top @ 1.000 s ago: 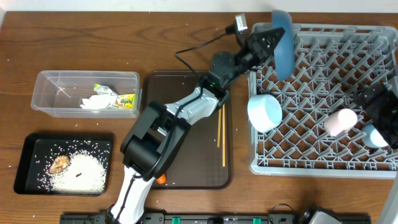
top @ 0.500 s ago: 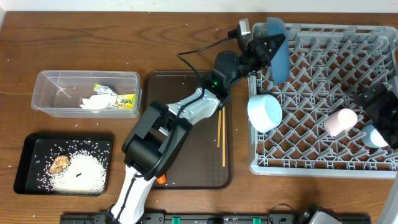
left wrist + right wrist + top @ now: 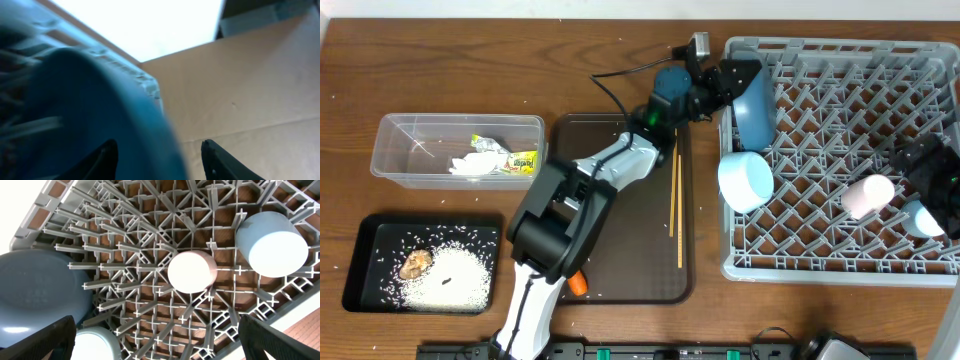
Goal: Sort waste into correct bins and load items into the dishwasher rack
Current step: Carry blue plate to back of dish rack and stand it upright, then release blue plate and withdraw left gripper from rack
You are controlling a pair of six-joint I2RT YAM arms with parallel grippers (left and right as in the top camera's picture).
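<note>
Colours across the wood-brown table, quick pass.
Rack grey, criss-cross lattice; plate deep blue; bowl light blue; pinkish-white cup; light-blue cup. Chopsticks pale wood on a dark brown serving tray. Carrot orange. Tub clear, holding a yellow-green wrapper and white napkin. Shallow tray black, speckled with white rice, plus a brown lump. Arm black and white.

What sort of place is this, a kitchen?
Likely a robot test bench staged for dish clearing, not a real kitchen: a wooden table, a grey dishwasher rack and a clear waste tub.
</note>
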